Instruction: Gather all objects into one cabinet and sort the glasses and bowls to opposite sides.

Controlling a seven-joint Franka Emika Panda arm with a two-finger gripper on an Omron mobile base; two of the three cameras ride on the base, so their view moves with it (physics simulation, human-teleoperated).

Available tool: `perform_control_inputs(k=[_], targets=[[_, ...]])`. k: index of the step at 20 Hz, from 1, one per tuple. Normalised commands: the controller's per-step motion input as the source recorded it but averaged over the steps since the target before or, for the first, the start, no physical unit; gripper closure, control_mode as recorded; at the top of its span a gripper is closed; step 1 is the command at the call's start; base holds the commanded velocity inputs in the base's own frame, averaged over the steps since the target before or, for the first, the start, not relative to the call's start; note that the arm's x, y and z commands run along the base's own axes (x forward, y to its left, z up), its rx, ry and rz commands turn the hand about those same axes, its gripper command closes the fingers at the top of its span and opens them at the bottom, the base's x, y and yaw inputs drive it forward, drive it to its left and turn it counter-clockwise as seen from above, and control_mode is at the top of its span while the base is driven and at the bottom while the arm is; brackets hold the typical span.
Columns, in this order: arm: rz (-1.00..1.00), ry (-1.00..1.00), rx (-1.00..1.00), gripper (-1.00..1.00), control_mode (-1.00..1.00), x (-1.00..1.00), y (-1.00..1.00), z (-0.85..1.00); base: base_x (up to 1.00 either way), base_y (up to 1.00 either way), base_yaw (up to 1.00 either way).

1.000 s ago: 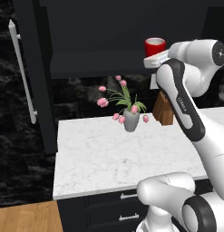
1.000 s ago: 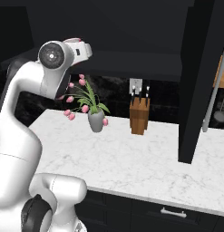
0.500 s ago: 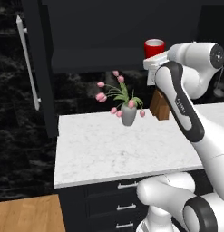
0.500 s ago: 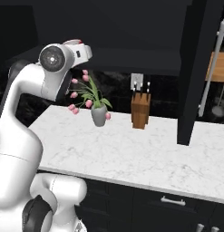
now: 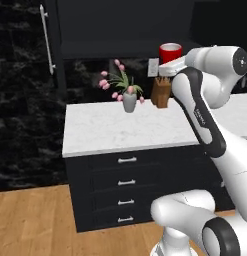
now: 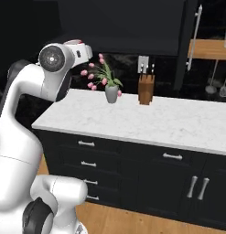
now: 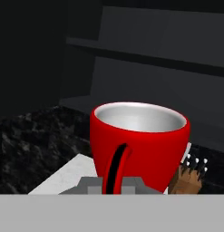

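White surface sits low while the hand grips a red cup upright, backing away from the cabinet at 12 o'clock.

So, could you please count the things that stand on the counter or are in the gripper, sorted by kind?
Red cup, carried at the gripper: 1
Flower vase on the white marble counter: 1
Knife block on the counter: 1
Total: 3
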Motion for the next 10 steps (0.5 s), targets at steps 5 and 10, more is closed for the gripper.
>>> perform_control_inputs(k=[5,10], targets=[[0.00,0.00,0.00,1.00,1.00,0.00,0.00,0.00,-0.81,-0.16,0.06],[0.00,0.00,0.00,1.00,1.00,0.00,0.00,0.00,-0.40,0.00,0.38]])
